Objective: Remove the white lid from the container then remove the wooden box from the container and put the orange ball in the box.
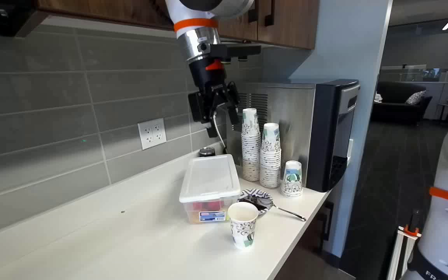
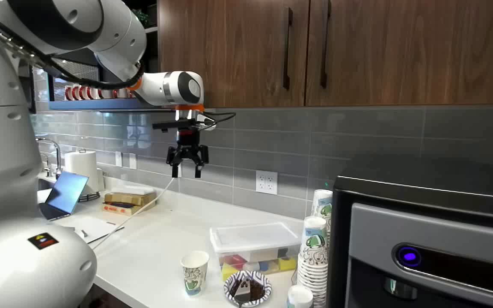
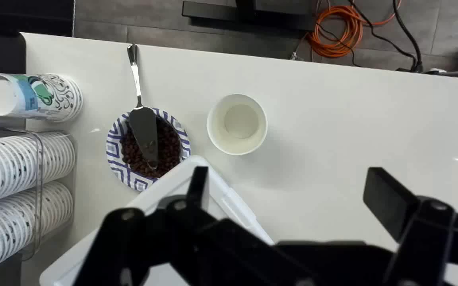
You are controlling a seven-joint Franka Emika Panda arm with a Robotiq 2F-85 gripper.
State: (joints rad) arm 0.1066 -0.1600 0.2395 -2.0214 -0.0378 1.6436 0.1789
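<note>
Clearly, the jaws stand apart; below centre in an exterior view, one white lid [image 1: 210, 175] covers one plastic tub [image 1: 209, 207], two tall paper-cup stacks [image 1: 266, 165] rightward.

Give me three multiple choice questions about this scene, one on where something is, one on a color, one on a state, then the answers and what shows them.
1. Where is the white lid?
A. Leaning on the wall outlet
B. On top of the container
C. Inside the patterned bowl

2. What color is the coiled cable?
A. Green
B. Yellow
C. Orange

3. What state is the gripper in?
A. Open
B. Shut on a paper cup
C. Shut, holding nothing

1: B, both exterior views show it covering the container's top.
2: C, the wrist view shows its loops in orange.
3: A, its jaws stand wide apart in the wrist view.
</note>
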